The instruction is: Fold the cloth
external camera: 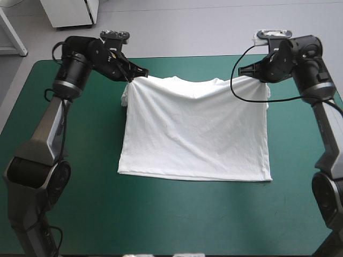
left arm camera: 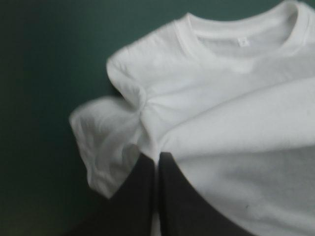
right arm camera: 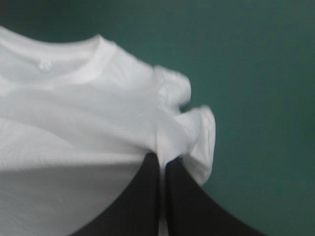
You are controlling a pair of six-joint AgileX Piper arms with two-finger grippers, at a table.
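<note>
the t-shirt [external camera: 193, 134] is soft, matt white cloth; the teal-green cover [external camera: 161, 214] looks smooth and matt.

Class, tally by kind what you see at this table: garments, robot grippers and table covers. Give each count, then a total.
T-shirt, white: 1
Grippers, black: 2 (left gripper, right gripper)
Table cover, teal-green: 1
Total: 4

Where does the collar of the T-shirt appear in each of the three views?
High view: collar at the middle of the T-shirt's far edge.
Left wrist view: collar ahead of the left gripper.
Right wrist view: collar ahead of the right gripper.
Landmark: the teal-green cover beyond it.
</note>
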